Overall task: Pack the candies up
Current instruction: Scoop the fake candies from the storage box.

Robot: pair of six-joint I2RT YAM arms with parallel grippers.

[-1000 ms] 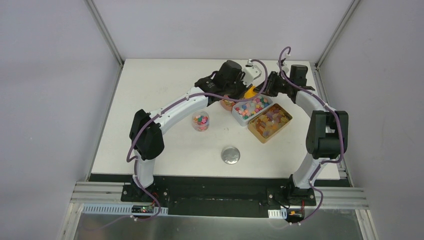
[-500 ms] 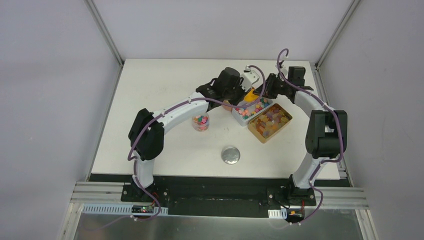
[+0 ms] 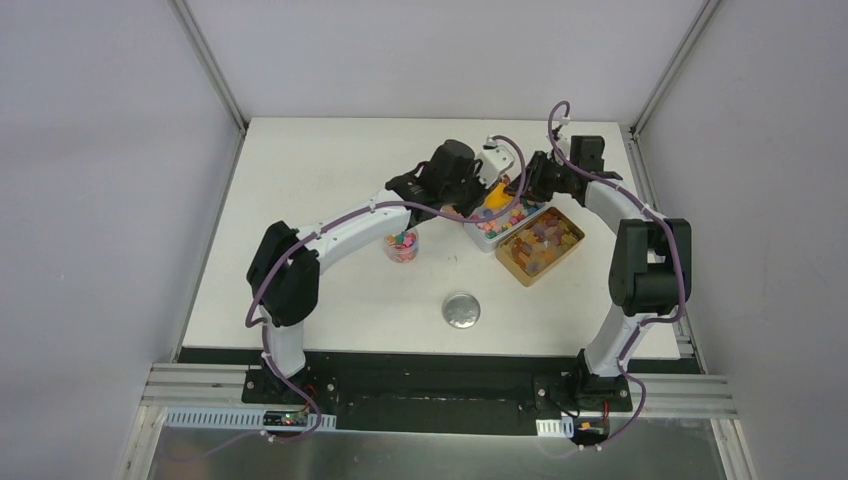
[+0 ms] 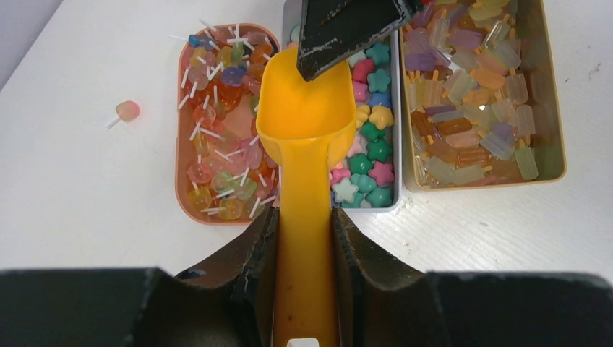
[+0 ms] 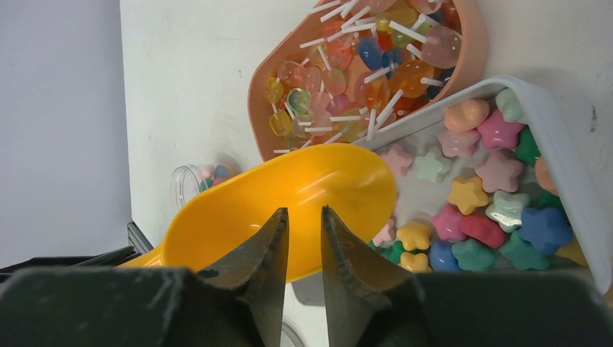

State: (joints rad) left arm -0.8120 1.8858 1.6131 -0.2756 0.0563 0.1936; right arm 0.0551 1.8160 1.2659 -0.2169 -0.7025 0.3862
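Scooping is the step in hand. The left gripper (image 4: 303, 230) has its jaws clamped on the handle of the orange scoop (image 4: 307, 123), whose bowl hangs empty over the near end of the grey tin (image 5: 560, 155). The star-shaped candies (image 4: 365, 166) lie in that tin, just under and beside the scoop's lip. More sweets on white sticks fill the pink oval tin (image 4: 181, 144) on one side. A tan tin (image 4: 553, 170) of pale bar-shaped pieces sits on the other. A clear jar (image 3: 401, 243) holding a few coloured pieces stands apart on the desk (image 3: 330, 170), nearer the arm bases.

The right gripper (image 5: 303, 212) hovers above the scoop's bowl. Its jaws are nearly together with only a narrow slit between them, and they grip nothing that shows.

The next move probably calls for dipping the scoop's lip into the stars. The right fingertips could nudge pieces into the bowl. The load must then be kept level on its way to the jar.
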